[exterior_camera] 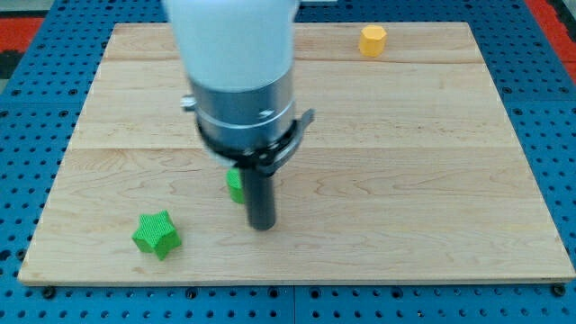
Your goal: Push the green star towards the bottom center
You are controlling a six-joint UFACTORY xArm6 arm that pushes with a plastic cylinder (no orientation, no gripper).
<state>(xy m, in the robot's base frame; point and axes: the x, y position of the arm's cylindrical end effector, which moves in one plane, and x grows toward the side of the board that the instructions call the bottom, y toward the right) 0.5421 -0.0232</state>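
The green star lies on the wooden board near the view's bottom left. My tip touches the board to the right of the star, well apart from it. A second green block, its shape mostly hidden by the rod, sits just left of the rod and slightly above the tip.
A yellow hexagonal block stands near the board's top edge, right of centre. The arm's white and grey body covers the upper middle of the board. A blue perforated table surrounds the board.
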